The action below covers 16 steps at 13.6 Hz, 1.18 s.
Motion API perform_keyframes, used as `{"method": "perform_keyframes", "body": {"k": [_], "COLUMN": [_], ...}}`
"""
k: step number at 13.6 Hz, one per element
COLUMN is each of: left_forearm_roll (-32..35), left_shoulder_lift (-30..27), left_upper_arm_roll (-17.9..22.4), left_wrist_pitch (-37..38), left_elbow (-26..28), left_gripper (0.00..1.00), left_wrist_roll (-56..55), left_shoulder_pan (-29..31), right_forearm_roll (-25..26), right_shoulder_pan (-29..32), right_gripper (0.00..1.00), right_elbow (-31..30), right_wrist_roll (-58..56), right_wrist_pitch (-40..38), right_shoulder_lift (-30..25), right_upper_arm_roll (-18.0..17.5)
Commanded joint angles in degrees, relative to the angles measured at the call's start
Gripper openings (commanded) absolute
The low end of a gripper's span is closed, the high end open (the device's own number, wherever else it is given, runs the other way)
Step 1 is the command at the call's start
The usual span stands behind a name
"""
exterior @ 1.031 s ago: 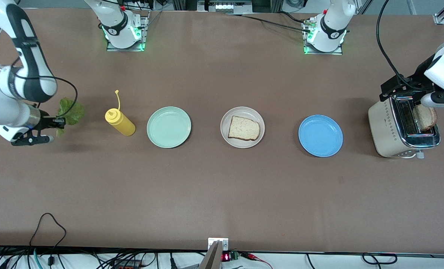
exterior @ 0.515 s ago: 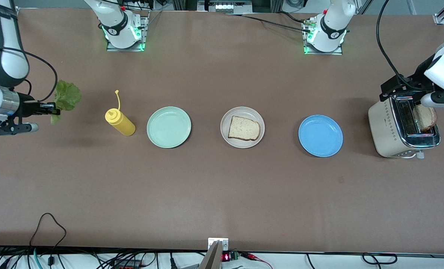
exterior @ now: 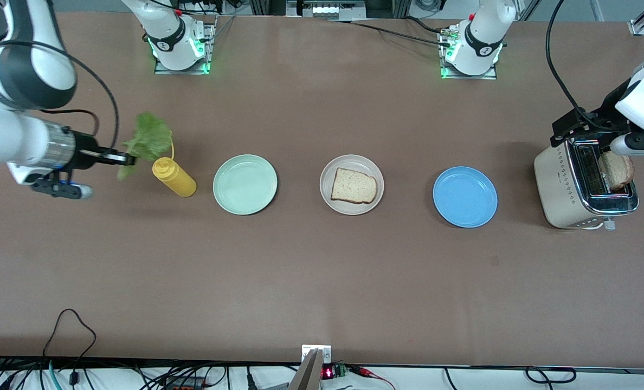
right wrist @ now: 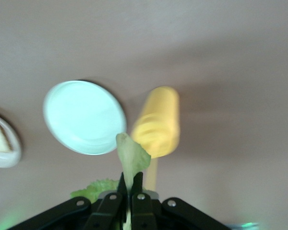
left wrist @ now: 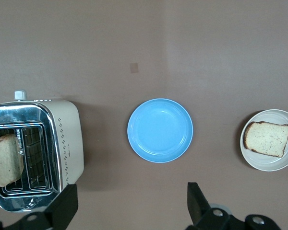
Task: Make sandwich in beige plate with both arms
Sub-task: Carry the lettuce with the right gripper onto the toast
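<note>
A: Why is the lettuce [exterior: 147, 142] pinched in the right gripper [exterior: 122, 158] above the bottle [exterior: 174, 176]?

B: It is meant for the bread [exterior: 354, 186] on the beige plate [exterior: 328, 172], at three o'clock.

A: And the left gripper [left wrist: 129, 208]?

B: Spread, empty, over the toaster [exterior: 563, 184], for its slice [exterior: 616, 170].

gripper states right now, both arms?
Left gripper: open, holding nothing, over the toaster.
Right gripper: shut on the lettuce leaf, over the mustard bottle.
</note>
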State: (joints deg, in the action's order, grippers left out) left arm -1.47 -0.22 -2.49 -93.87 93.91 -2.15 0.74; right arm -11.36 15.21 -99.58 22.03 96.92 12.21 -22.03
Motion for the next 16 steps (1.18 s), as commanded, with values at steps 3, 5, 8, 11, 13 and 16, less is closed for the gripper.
{"method": "perform_keyframes", "body": {"k": [3, 5, 8, 11, 13, 16], "left_forearm_roll": [-0.2, -0.2, -0.2, -0.2, -0.2, -0.2], "left_shoulder_lift": [0.0, 0.0, 0.1, 0.1, 0.2, 0.2], "left_upper_arm_roll": [-0.1, -0.1, 0.2, 0.4, 0.5, 0.5], "left_wrist_pitch": [0.1, 0.1, 0.1, 0.1, 0.1, 0.1], "left_elbow": [-0.8, -0.8, -0.8, -0.8, -0.8, -0.8], "left_gripper": [1.0, 1.0, 1.0, 1.0, 1.0, 1.0], "left_wrist_roll": [0.0, 0.0, 0.0, 0.0, 0.0, 0.0], "left_shoulder_pan": [0.2, 0.2, 0.2, 0.3, 0.3, 0.3], "right_forearm_roll": [-2.3, -2.3, -2.2, -1.8, -1.3, -1.3], "right_shoulder_pan": [-11.9, -17.1, -24.3, -29.7, -32.9, -38.9], "right_gripper": [0.0, 0.0, 0.0, 0.0, 0.0, 0.0], "right_elbow": [3.2, 3.3, 3.3, 5.0, 6.2, 9.4], "right_wrist_roll": [26.2, 35.8, 50.4, 63.7, 68.6, 75.6], "right_wrist_pitch": [7.4, 13.6, 24.3, 34.7, 39.7, 44.5], "right_shoulder_lift": [6.0, 9.2, 14.3, 20.1, 23.3, 28.2], "right_upper_arm_roll": [0.2, 0.2, 0.2, 0.6, 1.1, 4.4]}}
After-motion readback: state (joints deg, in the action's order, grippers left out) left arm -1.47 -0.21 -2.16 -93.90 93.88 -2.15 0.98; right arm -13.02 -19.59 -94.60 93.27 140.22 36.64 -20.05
